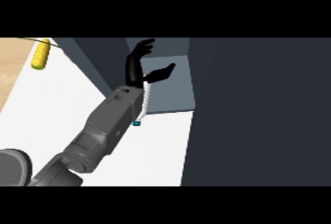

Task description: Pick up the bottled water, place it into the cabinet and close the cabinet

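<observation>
Bottled water [144, 103] shows only a white sliver beside the left robot hand [134, 70].

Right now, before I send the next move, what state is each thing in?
left hand: open, fingers partly curled, in the cabinet's opening.
bottled water: tilted beside the wrist, not in the fingers, blue cap toward the robot, largely hidden by the forearm.
cabinet: open, inside showing.
corn: lying flat at far left, apart from the hand.
right hand: not in view.
</observation>
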`<action>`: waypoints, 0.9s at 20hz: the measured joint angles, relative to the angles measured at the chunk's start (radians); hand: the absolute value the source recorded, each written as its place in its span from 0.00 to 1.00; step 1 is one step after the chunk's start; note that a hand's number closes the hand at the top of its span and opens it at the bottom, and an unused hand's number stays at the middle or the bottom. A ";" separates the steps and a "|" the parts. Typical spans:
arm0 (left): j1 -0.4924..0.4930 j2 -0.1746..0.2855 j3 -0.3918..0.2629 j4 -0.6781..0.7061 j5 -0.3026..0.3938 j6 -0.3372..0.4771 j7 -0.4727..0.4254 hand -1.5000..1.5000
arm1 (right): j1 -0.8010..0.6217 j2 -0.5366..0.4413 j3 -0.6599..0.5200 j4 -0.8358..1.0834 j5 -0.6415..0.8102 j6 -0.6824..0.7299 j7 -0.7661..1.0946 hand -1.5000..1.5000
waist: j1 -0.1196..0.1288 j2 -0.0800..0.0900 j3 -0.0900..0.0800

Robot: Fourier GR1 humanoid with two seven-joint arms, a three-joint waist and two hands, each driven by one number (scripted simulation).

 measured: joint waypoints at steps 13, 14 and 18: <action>-0.044 0.003 0.028 0.037 -0.003 -0.080 -0.028 0.00 | 0.038 0.014 0.002 0.002 -0.009 0.027 -0.039 0.00 | -0.003 -0.001 0.000; -0.046 0.002 0.032 0.033 -0.002 -0.098 -0.033 0.00 | 0.036 0.016 -0.002 0.003 -0.009 0.025 -0.038 0.00 | 0.000 -0.001 0.000; -0.045 0.000 0.044 -0.009 0.010 -0.210 -0.059 0.00 | 0.038 0.017 -0.003 0.003 -0.009 0.028 -0.039 0.00 | 0.006 -0.004 0.000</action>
